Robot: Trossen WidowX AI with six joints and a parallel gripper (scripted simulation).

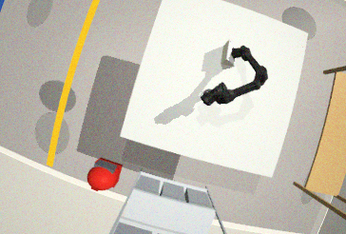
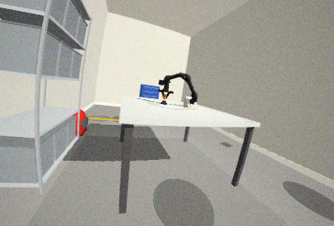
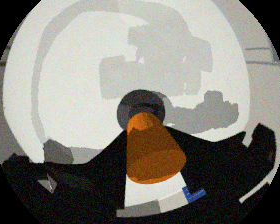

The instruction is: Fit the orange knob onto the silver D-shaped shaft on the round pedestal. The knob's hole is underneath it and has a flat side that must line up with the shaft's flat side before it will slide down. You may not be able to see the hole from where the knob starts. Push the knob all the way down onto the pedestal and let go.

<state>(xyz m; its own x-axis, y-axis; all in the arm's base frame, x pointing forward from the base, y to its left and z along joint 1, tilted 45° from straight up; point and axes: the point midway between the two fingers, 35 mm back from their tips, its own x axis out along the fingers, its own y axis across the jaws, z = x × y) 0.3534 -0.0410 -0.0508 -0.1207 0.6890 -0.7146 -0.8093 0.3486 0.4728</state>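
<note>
The orange knob [image 3: 157, 152] [image 2: 164, 96] is held between the black fingers, its narrower end toward the pedestal in the wrist view. My gripper [image 3: 145, 131] [image 2: 164, 96] [image 1: 206, 98] is shut on the knob. The dark round pedestal [image 3: 125, 106] [image 2: 163, 103] stands on the white table just beyond the knob in the wrist view and just below it in the exterior view. The knob partly covers the pedestal. I cannot make out the silver shaft or its flat side, and the knob's hole is hidden. The top view shows neither knob nor pedestal, with the arm over them.
A grey upright block [image 1: 227, 55] [image 2: 186, 102] stands beside the arm's base on the white table [image 1: 166, 30] [image 2: 183, 118]. The arm's shadow falls across the tabletop. Off the table are a grey shelf unit [image 1: 166, 211] [image 2: 42, 89] and a red object [image 1: 102, 179] [image 2: 81, 128].
</note>
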